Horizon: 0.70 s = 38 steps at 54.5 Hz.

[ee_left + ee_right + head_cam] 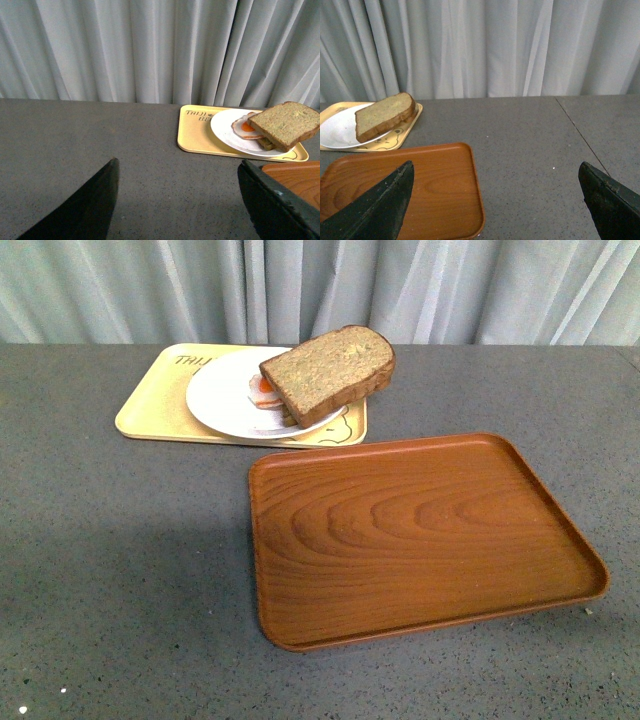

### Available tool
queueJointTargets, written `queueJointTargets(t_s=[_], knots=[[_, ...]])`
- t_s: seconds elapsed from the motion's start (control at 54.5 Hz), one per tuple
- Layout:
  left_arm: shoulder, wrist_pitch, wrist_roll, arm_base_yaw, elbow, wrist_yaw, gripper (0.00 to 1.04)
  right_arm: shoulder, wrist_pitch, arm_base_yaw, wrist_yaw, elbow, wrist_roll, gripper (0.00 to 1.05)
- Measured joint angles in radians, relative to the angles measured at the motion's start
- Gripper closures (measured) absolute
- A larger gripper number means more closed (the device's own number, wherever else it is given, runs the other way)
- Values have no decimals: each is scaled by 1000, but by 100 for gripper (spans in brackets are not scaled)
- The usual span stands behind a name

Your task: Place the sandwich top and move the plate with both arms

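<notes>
In the front view, the upper left of centre holds a pale yellow tray (150, 405) lying flat on the grey speckled table (120, 570), with dark lettering on its far edge. On that tray sits the plate (215, 395), round, white and glossy, its right rim reaching toward the tray's right end. On the plate lies a fried egg (262, 390), only its orange yolk and a strip of white showing, because the sandwich top (330, 370) rests over it, tilted, its rounded crust end pointing to the upper right and overhanging the plate's right side. Just beside and below this, filling the centre and right of the frame, a brown wood-grain tray (420, 535) lies on the table with nothing on it, its far left corner near the yellow tray's near edge but apart from it. Pale curtains (320, 285) hang across the top. Neither arm shows in this view. In the left wrist view the left gripper (180, 200) has its two dark fingers spread wide at the lower edge, holding nothing, with bare table between them; a lower bread slice (266, 144) peeks out beneath the top slice there. In the right wrist view the right gripper (497, 200) is likewise spread wide and holds nothing, one finger over the brown tray's surface.
</notes>
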Motion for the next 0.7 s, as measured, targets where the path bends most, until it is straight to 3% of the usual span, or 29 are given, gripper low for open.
queueJointTargets(t_s=[0.037,0.697], knots=[[0,0,0,0,0,0,8,0,0,0,0,0,0,9],[0,0,2,0,0,0,9,0,0,0,0,0,0,9]])
